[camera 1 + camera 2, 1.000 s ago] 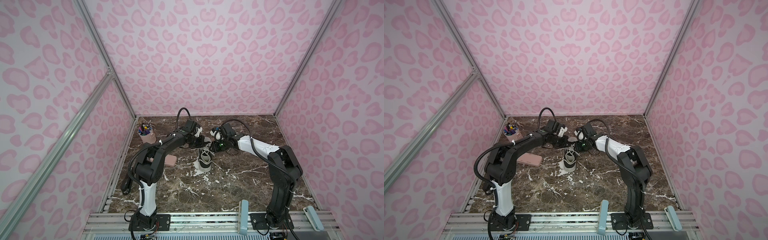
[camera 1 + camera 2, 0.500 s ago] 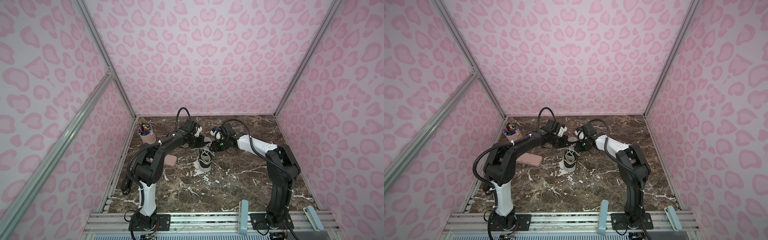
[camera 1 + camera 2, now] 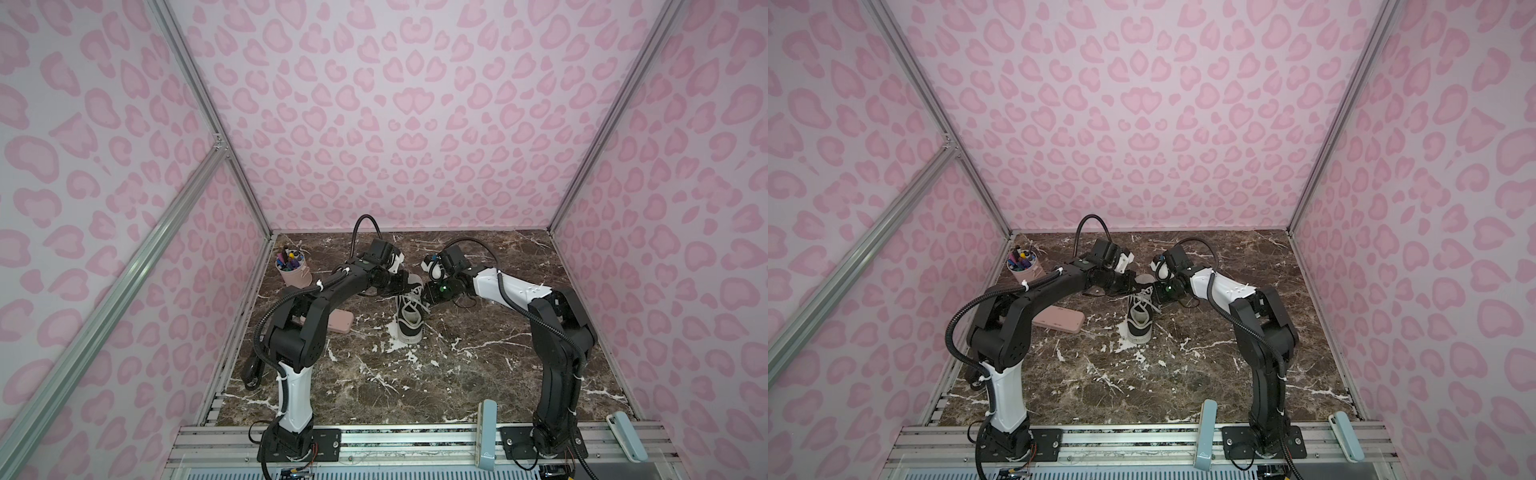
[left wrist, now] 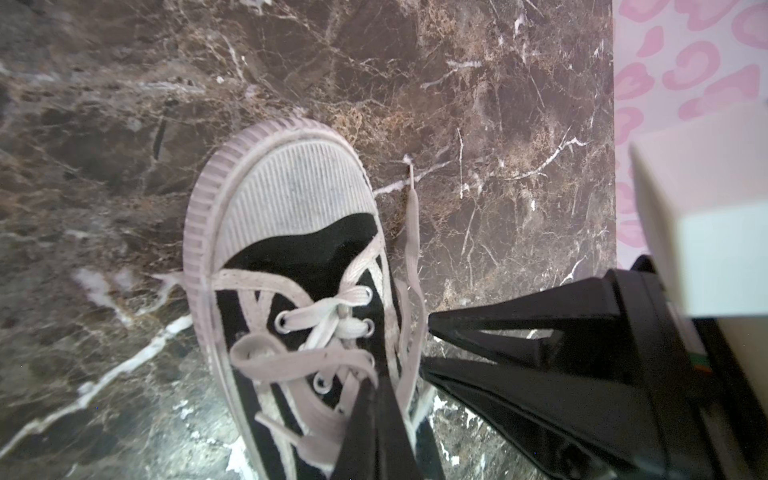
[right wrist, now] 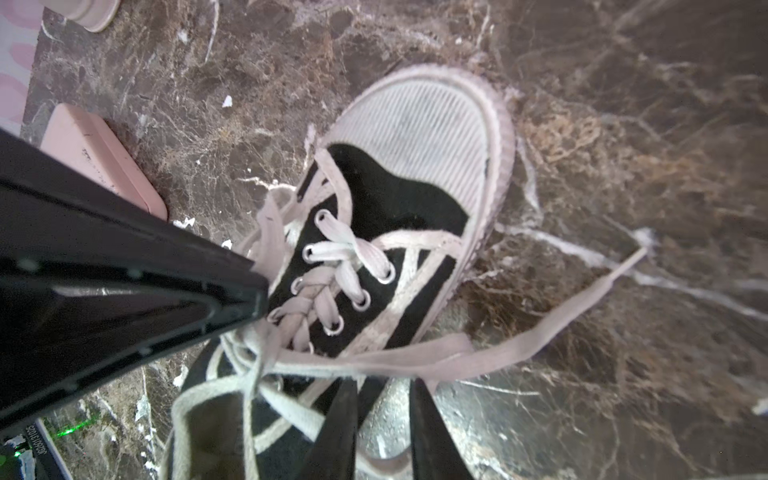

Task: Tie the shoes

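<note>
Hardly anything has moved: the right arm [image 3: 511,291] has edged its elbow inward, and the shoe [image 3: 409,324] has stayed put. It sits just past the table's [image 3: 478,374] middle toward 12 o'clock, toe pointing to 12. The left pincer [image 4: 369,384] is pressed together, pinching a lace [image 4: 299,360]. The right pincer [image 5: 382,380], at the shoe's 2 o'clock, stands slightly spread.
</note>
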Controlling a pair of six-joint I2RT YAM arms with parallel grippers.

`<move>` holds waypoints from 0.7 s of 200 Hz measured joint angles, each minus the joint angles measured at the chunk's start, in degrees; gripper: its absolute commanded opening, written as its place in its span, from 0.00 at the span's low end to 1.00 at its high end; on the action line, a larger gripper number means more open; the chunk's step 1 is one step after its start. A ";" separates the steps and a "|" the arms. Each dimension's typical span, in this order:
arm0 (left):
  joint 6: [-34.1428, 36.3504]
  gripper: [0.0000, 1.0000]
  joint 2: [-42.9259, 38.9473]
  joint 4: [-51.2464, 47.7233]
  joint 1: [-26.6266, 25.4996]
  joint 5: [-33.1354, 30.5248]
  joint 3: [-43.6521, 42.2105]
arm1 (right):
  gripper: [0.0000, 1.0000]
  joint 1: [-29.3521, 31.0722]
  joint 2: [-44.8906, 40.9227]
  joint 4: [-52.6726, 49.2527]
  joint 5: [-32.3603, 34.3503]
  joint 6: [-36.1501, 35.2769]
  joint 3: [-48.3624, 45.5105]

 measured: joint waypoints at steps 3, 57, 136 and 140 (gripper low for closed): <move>0.00 0.04 0.00 0.00 0.00 0.00 0.00 | 0.27 -0.02 0.07 0.04 -0.02 0.00 0.13; 0.00 0.04 0.00 -0.02 0.00 0.00 0.00 | 0.29 -0.22 1.42 0.31 -3.21 -0.20 1.38; 0.02 0.04 0.00 0.00 0.00 0.00 0.00 | 0.31 -1.25 3.30 2.97 -7.82 1.66 1.53; 0.02 0.04 0.00 0.00 0.00 0.00 0.00 | 0.31 -1.29 3.37 2.97 -7.91 1.68 1.53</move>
